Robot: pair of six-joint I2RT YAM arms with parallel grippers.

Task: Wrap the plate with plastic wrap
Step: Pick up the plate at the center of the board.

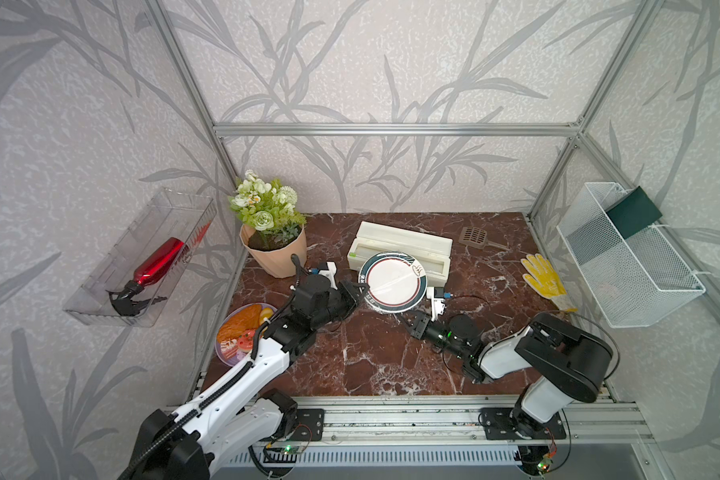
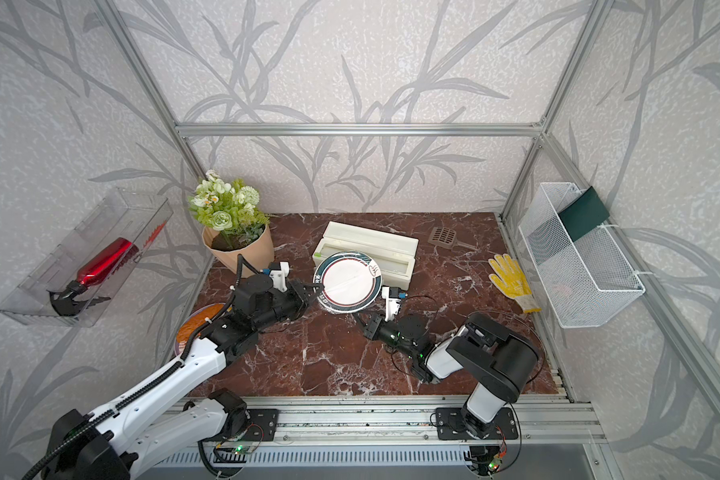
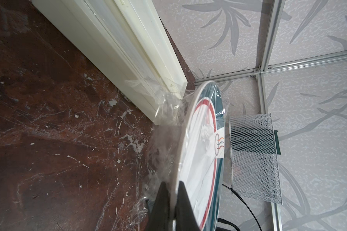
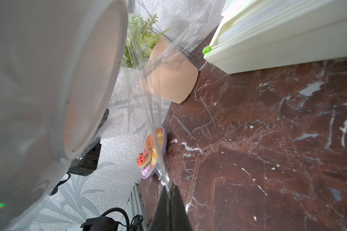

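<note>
While the plate [image 1: 393, 283] is held off the marble table [image 1: 371, 357] at the centre of both top views, apparently so plastic wrap [image 4: 151, 94] can pass underneath, the left gripper [image 3: 175, 202] is clamped on its left rim. Just lower right of the plate, the right gripper [image 4: 169, 192] pinches a twisted strand of that wrap (seemingly to draw it taut).

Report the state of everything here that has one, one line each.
plate, held off the table by its rim
plastic wrap, draped over the plate, one strand pulled taut
left pincer, shut on the plate's rim
right pincer, shut on the plastic wrap
dispenser box, lid open, lying on the table
spray bottle, on its side in the wall tray
glove, lying flat
flower pot, upright
</note>
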